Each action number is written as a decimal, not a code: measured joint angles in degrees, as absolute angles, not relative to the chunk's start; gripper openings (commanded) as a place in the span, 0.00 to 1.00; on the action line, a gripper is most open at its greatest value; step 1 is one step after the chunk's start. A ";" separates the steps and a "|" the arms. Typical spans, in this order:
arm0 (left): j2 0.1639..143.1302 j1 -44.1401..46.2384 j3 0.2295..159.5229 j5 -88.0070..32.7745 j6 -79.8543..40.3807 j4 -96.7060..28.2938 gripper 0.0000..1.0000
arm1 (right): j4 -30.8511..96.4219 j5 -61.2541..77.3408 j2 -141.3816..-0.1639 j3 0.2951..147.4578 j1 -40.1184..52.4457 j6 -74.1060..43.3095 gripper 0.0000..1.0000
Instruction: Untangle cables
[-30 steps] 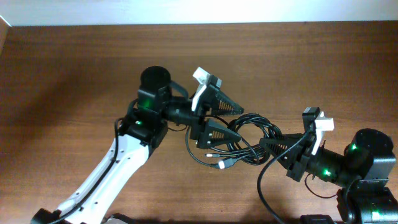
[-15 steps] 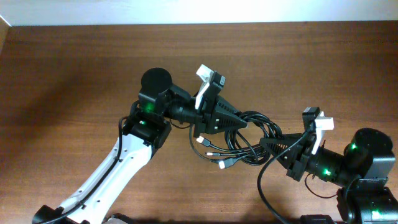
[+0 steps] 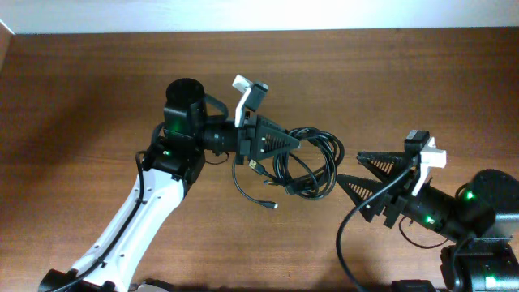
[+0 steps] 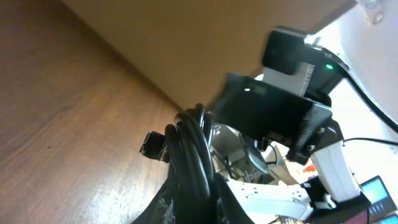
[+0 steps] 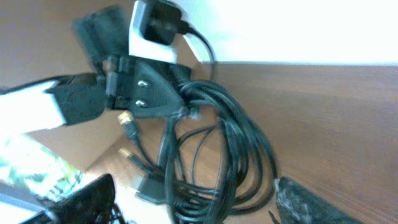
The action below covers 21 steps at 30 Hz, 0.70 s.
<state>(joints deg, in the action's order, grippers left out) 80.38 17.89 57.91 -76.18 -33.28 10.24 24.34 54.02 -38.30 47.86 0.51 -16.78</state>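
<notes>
The cables [image 3: 312, 162] are a bundle of thin black loops at the table's middle, with small plug ends [image 3: 271, 203] trailing off to the lower left. My left gripper [image 3: 285, 143] is shut on the bundle's upper left side. In the left wrist view the black cords [image 4: 193, 149] run up between the fingers of the left gripper [image 4: 198, 202], with a plug [image 4: 153, 144] beside them. My right gripper [image 3: 350, 168] stands open just right of the loops, touching nothing. In the right wrist view the cables [image 5: 239, 140] hang in front of my right gripper [image 5: 193, 183].
The brown wooden table [image 3: 81, 97] runs to a white wall at the back. The thick black wire [image 3: 345, 243] of the right arm curves down at the front right. The left arm's white link [image 3: 134, 223] crosses the front left.
The left gripper shut on the cable bundle and drew it left and back. The right gripper let go of the bundle, opened, and drew away to the right.
</notes>
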 measured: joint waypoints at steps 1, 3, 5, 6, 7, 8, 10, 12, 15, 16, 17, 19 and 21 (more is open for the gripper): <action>80.38 17.74 57.91 -76.12 -33.28 10.17 0.00 | 21.58 56.34 -38.30 47.86 0.51 -16.82 0.69; 80.38 17.47 57.91 -75.18 -33.30 10.04 0.00 | 19.68 61.41 -38.20 47.90 0.51 -16.95 0.69; 80.38 17.50 57.91 -74.52 -33.30 10.04 0.00 | 19.66 64.64 -38.20 47.90 0.51 -16.95 0.69; 80.38 17.63 57.91 -74.24 -33.30 10.04 0.00 | 19.68 65.56 -38.20 47.90 0.51 -16.95 0.69; 80.38 17.93 57.91 -73.65 -33.30 10.07 0.00 | 19.75 66.35 -38.20 47.90 0.51 -16.88 0.69; 80.38 18.76 57.91 -73.17 -33.30 10.04 0.00 | 20.10 66.96 -38.20 47.90 0.51 -16.91 0.69; 80.38 20.82 57.91 -72.03 -33.32 10.04 0.00 | 21.85 67.22 -38.22 47.90 0.51 -16.45 0.69; 80.38 21.82 57.91 -71.31 -33.30 10.22 0.00 | 24.18 67.20 -38.72 47.92 0.51 -15.81 0.69; 80.38 21.96 57.91 -70.85 -33.32 10.92 0.00 | 28.16 66.46 -40.34 48.01 0.51 -14.02 0.68; 80.38 21.96 57.91 -70.78 -33.32 10.96 0.00 | 29.10 65.63 -40.69 48.01 0.51 -13.69 0.68; 80.38 21.96 57.91 -70.81 -33.32 10.94 0.00 | 29.91 64.49 -40.86 48.01 0.51 -13.47 0.68; 80.38 21.96 57.91 -70.65 -33.32 10.96 0.00 | 31.18 61.36 -41.17 48.01 0.51 -13.21 0.68; 80.38 21.87 57.87 -70.91 -33.34 11.86 0.00 | 31.31 58.35 -41.15 48.01 0.51 -13.21 0.68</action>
